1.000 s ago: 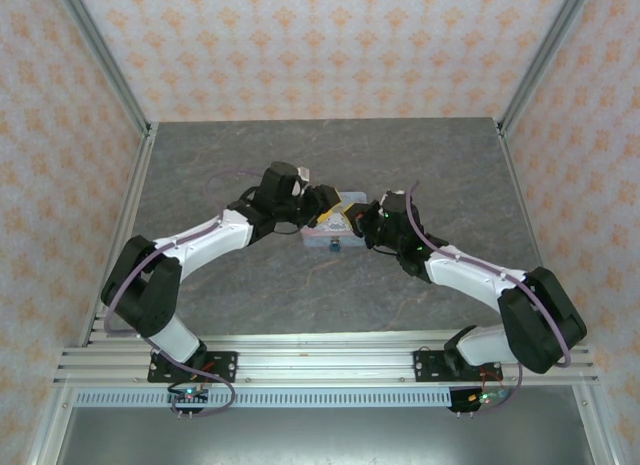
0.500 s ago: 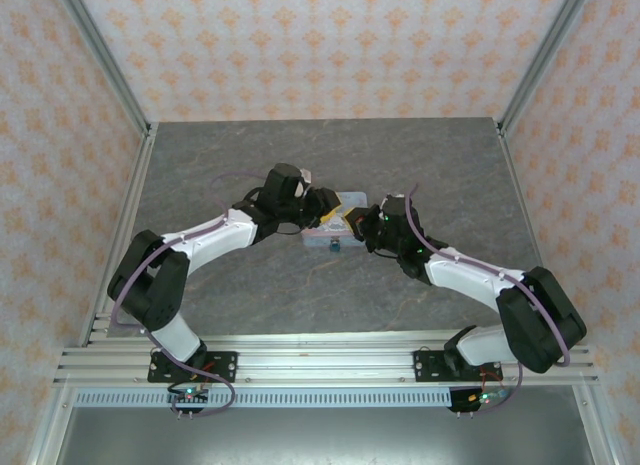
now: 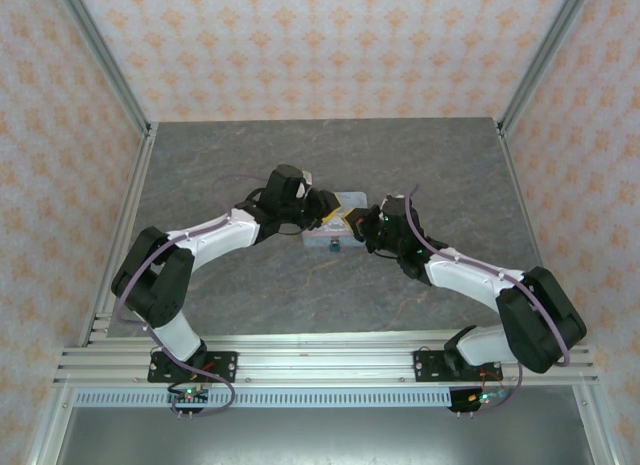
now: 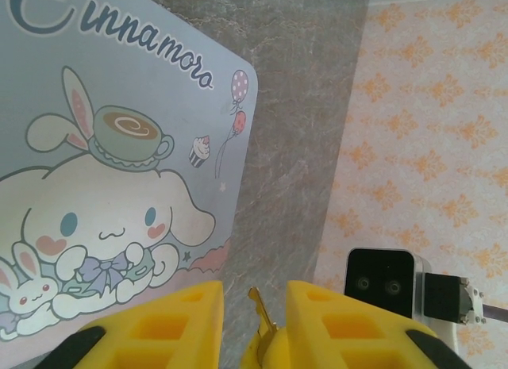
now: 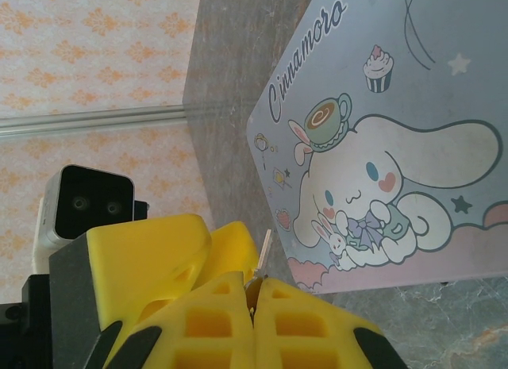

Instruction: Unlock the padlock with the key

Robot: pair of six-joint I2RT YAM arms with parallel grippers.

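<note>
The right gripper (image 5: pixel 254 294) is clenched on the key (image 5: pixel 263 254), whose thin blade pokes out past the pressed-together yellow fingertips. The left gripper (image 4: pixel 254 301) is closing, its two fingers standing apart on either side of that blade. Both hover over the pale blue Cinnamoroll tin (image 4: pixel 119 147) near the middle of the worktop (image 3: pixel 250 155), and the tiny blue padlock (image 3: pixel 333 247) sits at the tin's near edge.

White arms (image 3: pixel 215 235), black joints, purple cables (image 3: pixel 470 266) — yellow honeycombed tool fingers (image 4: pixel 171 325)
</note>
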